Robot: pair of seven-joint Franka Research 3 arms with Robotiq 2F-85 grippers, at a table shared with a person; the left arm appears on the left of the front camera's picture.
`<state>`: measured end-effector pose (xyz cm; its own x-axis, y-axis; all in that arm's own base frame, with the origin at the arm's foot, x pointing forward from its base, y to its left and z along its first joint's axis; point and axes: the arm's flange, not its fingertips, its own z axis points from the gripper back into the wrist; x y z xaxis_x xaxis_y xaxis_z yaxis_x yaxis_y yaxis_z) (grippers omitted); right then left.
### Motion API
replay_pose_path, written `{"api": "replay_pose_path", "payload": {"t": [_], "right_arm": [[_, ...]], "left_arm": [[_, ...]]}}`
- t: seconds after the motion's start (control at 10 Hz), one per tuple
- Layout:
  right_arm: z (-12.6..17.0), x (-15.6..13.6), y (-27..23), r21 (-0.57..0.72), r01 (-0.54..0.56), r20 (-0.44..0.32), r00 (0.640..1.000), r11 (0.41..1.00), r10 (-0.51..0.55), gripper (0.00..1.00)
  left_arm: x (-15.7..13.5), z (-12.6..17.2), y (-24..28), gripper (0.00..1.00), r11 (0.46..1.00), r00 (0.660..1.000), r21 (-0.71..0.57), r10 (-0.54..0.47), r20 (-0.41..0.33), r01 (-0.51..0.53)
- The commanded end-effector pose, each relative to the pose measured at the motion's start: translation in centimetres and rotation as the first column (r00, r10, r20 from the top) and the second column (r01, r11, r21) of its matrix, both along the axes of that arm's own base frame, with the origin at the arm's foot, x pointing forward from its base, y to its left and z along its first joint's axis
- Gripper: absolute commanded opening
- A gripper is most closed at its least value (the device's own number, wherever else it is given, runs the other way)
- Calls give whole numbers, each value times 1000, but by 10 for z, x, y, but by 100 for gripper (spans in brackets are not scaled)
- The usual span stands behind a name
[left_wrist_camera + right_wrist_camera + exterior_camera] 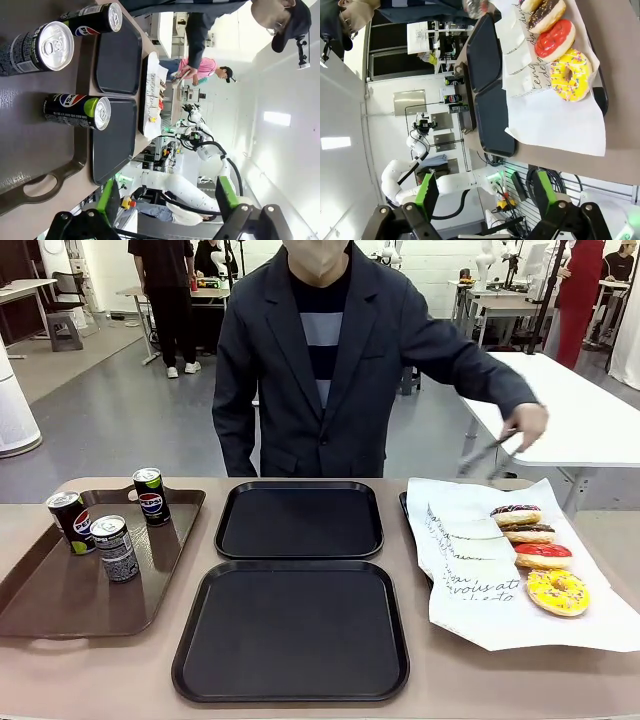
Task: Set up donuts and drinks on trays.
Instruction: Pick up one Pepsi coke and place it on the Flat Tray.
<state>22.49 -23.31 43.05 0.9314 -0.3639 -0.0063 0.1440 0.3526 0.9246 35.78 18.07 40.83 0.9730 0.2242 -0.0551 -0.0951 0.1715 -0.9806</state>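
From the front, three drink cans [151, 496] stand on the brown tray [60, 600], left of two black trays [299, 520]. Four donuts [557, 590] lie on white paper [470, 540]. At my left wrist, my left gripper [167, 200] is released near the cans. At my right wrist, my right gripper [485, 200] gapes, well apart from the donuts.

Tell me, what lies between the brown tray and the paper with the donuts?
The near black tray and the far black tray, both bare, one behind the other, in the front view.

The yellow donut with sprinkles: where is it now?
In the front view the yellow donut lies on the white paper at the table's right, beside the red-iced donut.
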Motion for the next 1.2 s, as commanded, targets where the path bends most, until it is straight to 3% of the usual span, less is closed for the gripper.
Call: {"api": "replay_pose_path", "payload": {"t": [0.0,1.1], "right_arm": [[-1,0,2,20,10,25,1000,1000,-11,100],[-1,0,2,20,10,25,1000,1000,-11,100]], "left_arm": [[0,2,1,100,1000,1000,-18,5,11,-5],[0,2,1,100,1000,1000,-18,5,11,-5]]}}
